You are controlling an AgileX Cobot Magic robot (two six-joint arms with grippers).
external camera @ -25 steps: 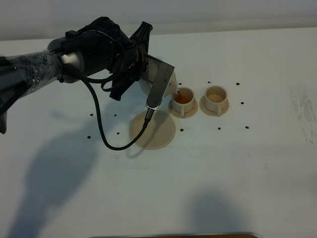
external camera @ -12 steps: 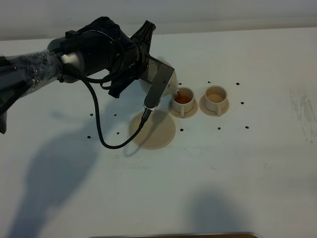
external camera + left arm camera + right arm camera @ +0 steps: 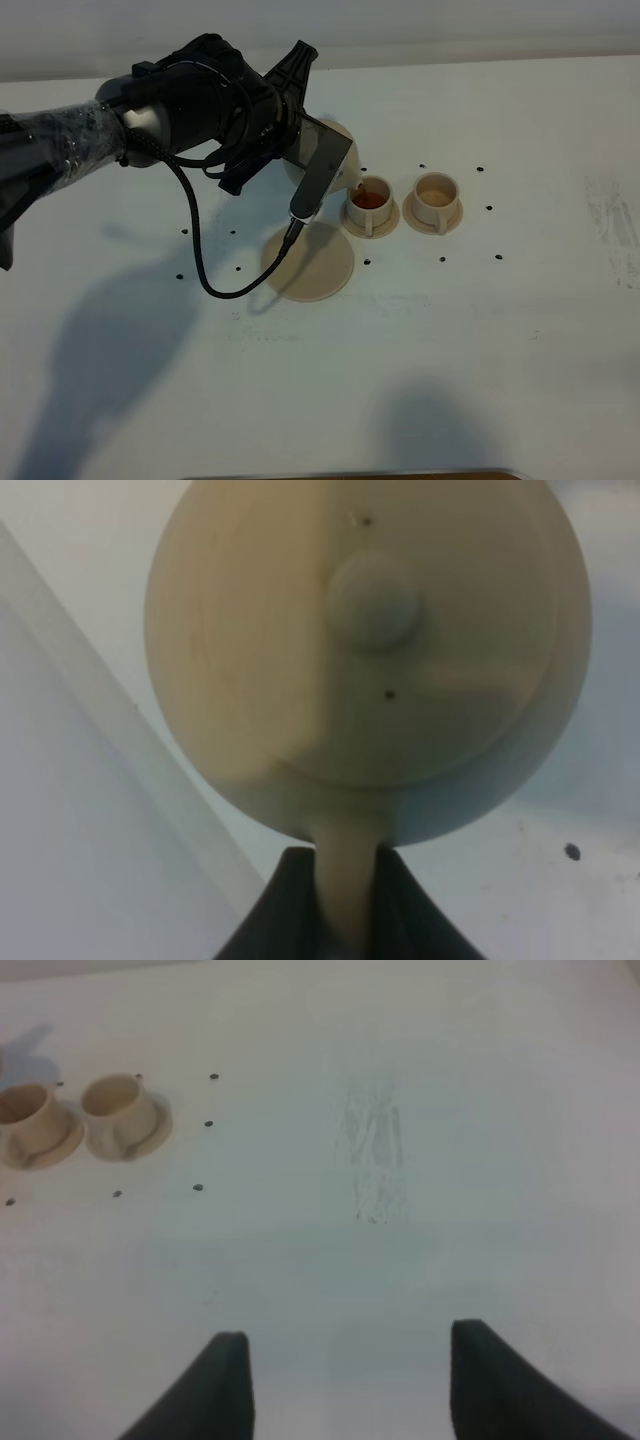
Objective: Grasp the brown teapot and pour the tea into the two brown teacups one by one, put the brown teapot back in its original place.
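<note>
Your left pincer (image 3: 345, 905) sits upper left of centre in the high view, clamped on the loop handle of the brown teapot (image 3: 370, 660). The handle is pinched between the dark fingers (image 3: 272, 915). The pot is off the counter (image 3: 500, 330), tipped toward the right and mostly hidden behind the arm. The big saucer (image 3: 308, 262) lies bare, below the pot at frame centre. Just right of it, the left teacup (image 3: 370, 200) holds amber-red tea, with the spout at its left rim. The right teacup (image 3: 437, 196), close beside it, looks pale inside. Each cup sits on its own small saucer. Your right pincer (image 3: 345, 1370) is spread wide over bare counter, well apart from the cups.
</note>
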